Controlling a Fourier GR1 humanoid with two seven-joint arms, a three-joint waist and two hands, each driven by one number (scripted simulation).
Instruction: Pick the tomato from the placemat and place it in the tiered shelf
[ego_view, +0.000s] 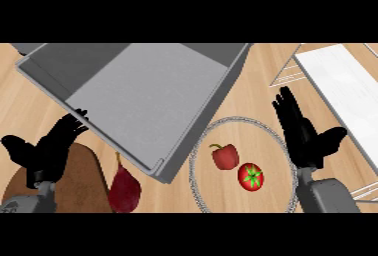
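Right hand (304, 131) was seen open, fingers straight and pointed up the view, thumb spread toward the right; nothing was held. It was placed at the right rim of the placemat (275, 131), a round mat with a pale woven edge. Just left of and below the palm, the tomato (251, 176) was found lying on the mat, apart from the hand. It was red and glossy, slightly taller than wide, with a green star-shaped calyx turned up toward the camera. A red pepper (225, 156) was set just beside it, up and to the left, its stem curled leftward. To the right, the shelf (343, 92) was seen, white with wire framing. Left hand (46, 146) was seen open near the left edge, over a brown board (85, 175).
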